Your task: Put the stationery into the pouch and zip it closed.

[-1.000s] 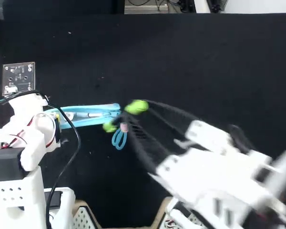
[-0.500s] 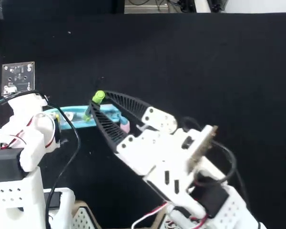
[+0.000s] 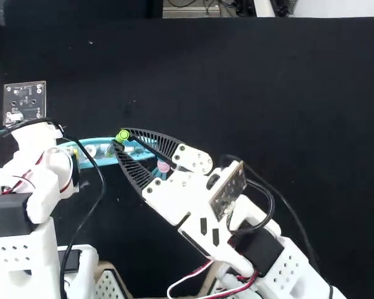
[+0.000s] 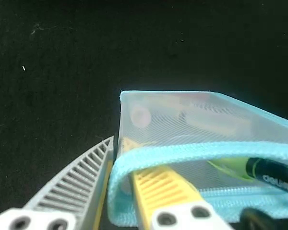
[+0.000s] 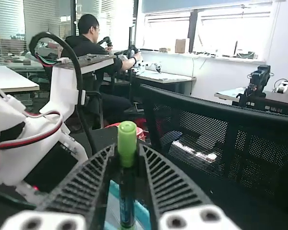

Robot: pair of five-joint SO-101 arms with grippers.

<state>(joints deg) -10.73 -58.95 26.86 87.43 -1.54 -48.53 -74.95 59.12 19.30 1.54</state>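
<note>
Right end effector (image 5: 126,149) is clamped on a green-capped pen (image 5: 127,136), one ribbed finger on each side of the barrel just under the cap; cap up, barrel pointing down toward the pale-blue strip below; in the high view that cap (image 3: 123,135) sits at the tip of the black fingers, directly over the pouch (image 3: 96,149).

Left end effector (image 4: 118,143) is closed on the pouch's end; yellow finger (image 4: 158,189) inside the mouth under the blue rim band, grey finger (image 4: 81,184) outside, mesh wall pinched between; this holds the mouth propped up and apart.

Pouch (image 4: 182,124) is held up off the black worktop (image 3: 268,93) by the left arm, zip not yet drawn; thru the mesh a pale round piece (image 4: 139,116) and a whitish block (image 4: 216,122) are already inside; the pen's dark barrel (image 4: 266,176) appears to sit between the two zip edges, i.e. its lower end is in the opening, tho how deep can't be told.

Small square board (image 3: 23,101) at the far left is mounted on top of the left arm.

Step in hand, by my read: loading the pen, approx. mid-task; zipping not begun.

Next move likely needs: let go of the pen now, cap still above the rim, so it drops into the pouch, back out w/o snagging the mesh; left grip should hold firm meanwhile, then the right can go for the zip pull.
</note>
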